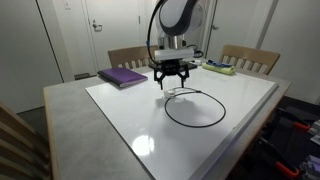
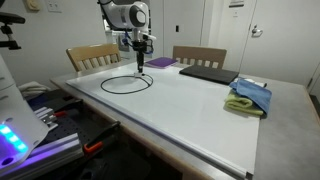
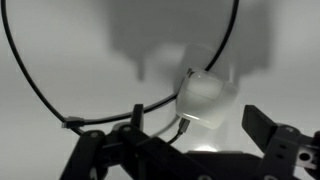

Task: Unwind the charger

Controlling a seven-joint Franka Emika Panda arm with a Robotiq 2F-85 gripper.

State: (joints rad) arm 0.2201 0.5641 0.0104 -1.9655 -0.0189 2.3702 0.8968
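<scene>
The charger is a thin black cable (image 1: 196,108) lying in one open loop on the white table, also seen in an exterior view (image 2: 127,84). Its small white plug block (image 3: 205,97) lies at the loop's far end. My gripper (image 1: 171,79) hangs just above that end, also in an exterior view (image 2: 141,63). In the wrist view the gripper (image 3: 195,125) is open. Its dark fingers stand on either side of the plug block without touching it. The cable (image 3: 40,85) curves away from the plug across the wrist view.
A purple book (image 1: 123,76) lies at the table's back, also seen in an exterior view (image 2: 160,62). A flat dark laptop (image 2: 207,73) lies beside it. A blue and green cloth (image 2: 250,97) lies further along. Wooden chairs (image 1: 250,58) stand behind the table.
</scene>
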